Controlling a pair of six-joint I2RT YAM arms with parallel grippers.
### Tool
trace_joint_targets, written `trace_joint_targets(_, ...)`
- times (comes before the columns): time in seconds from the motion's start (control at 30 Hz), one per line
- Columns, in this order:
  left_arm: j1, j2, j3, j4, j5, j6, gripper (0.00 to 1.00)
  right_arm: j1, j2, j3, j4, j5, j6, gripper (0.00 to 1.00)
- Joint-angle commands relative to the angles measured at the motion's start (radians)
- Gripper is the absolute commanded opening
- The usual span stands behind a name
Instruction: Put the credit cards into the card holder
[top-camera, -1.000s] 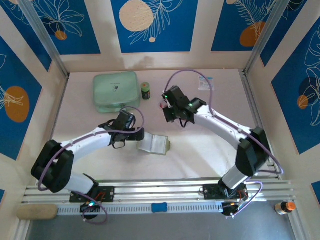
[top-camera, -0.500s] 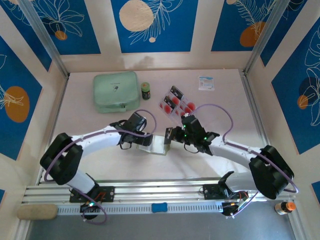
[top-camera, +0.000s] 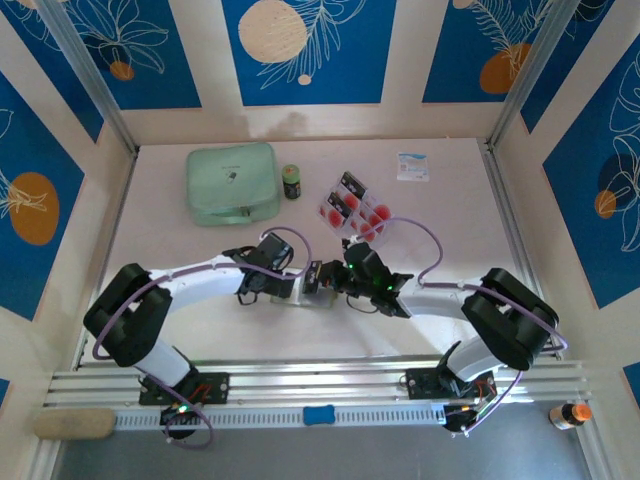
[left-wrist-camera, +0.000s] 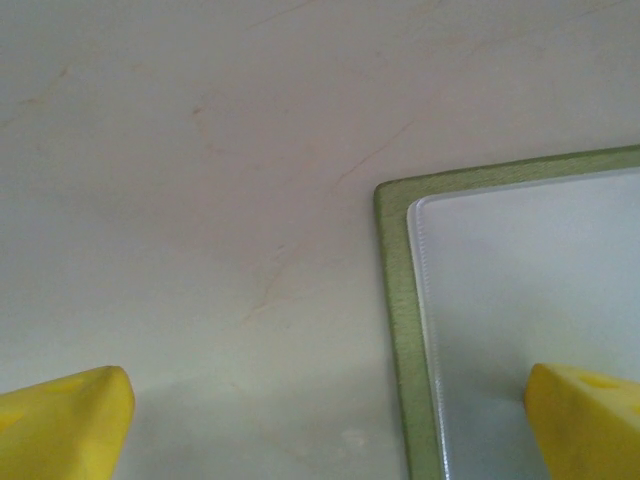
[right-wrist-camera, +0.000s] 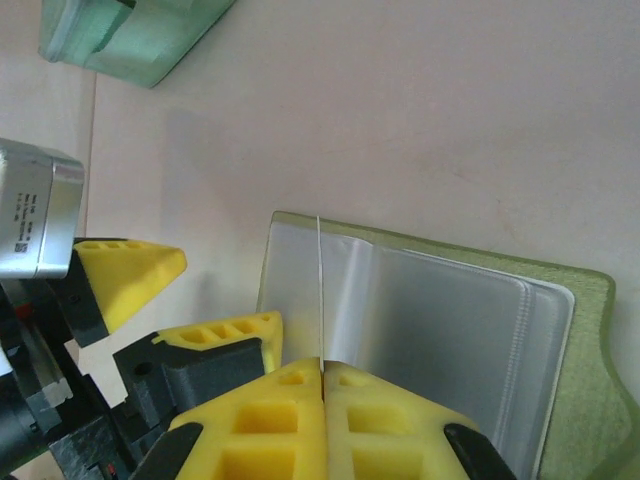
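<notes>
the table (top-camera: 470, 250) carries the open card holder (right-wrist-camera: 450, 320) at its middle, with spare credit cards (top-camera: 355, 208) lying well beyond it. the left gripper (left-wrist-camera: 325, 410) stands spread wide over the holder's corner, grasping nothing, so the holder could slide when pushed. the right gripper (right-wrist-camera: 322, 375) is clenched on one card (right-wrist-camera: 320, 290), edge-on over a sleeve (right-wrist-camera: 440, 330); it may miss the slot and buckle.

The card holder (right-wrist-camera: 450, 330) lies before the credit cards (top-camera: 355, 208); the case (top-camera: 232, 182) sits behind, to its left.
</notes>
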Motion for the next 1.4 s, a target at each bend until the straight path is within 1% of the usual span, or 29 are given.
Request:
trace_joint_targets(0.0,-0.004,-0.021,-0.028,-0.035,-0.025,-0.035,1.0,0.008,0.026,0.001,0.084,0.025,0.014,0.0)
trace_joint_targets(0.43,-0.004,-0.04,-0.057,-0.02,-0.016,-0.065,1.0,0.011,0.087,-0.007,0.151,0.035,0.023,0.0)
trace_joint_targets(1.17,-0.004,-0.047,-0.059,-0.009,-0.015,-0.068,1.0,0.033,0.151,-0.018,0.171,0.033,0.042,0.0)
trace_joint_targets(1.37,0.002,-0.06,-0.029,-0.016,-0.014,-0.067,1.0,0.041,0.154,-0.026,0.173,0.038,0.05,0.0)
